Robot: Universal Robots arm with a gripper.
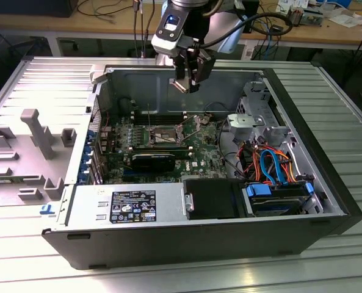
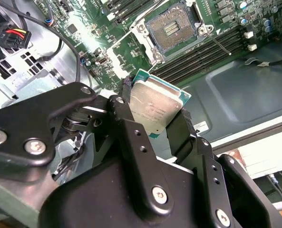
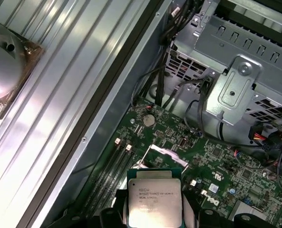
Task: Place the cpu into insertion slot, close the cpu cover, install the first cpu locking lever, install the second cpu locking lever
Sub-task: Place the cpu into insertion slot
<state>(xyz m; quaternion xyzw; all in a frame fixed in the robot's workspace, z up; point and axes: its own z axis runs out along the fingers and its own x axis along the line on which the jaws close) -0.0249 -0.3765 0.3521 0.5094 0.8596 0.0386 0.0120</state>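
Black gripper (image 1: 187, 85) clamping small silver-grey square cpu (image 3: 154, 199) by edges, hanging well above dark square metal-rimmed insertion slot (image 2: 171, 29). Placing step in hand; seating probably needing careful alignment.

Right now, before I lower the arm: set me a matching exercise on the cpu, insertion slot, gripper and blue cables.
1 cpu
2 insertion slot
3 gripper
4 blue cables

A uncovered, contacts showing
B closed on the cpu, hanging over the open case
C clamped in the gripper
D toward the exterior view's right of the board

Pairs: 1-C, 2-A, 3-B, 4-D
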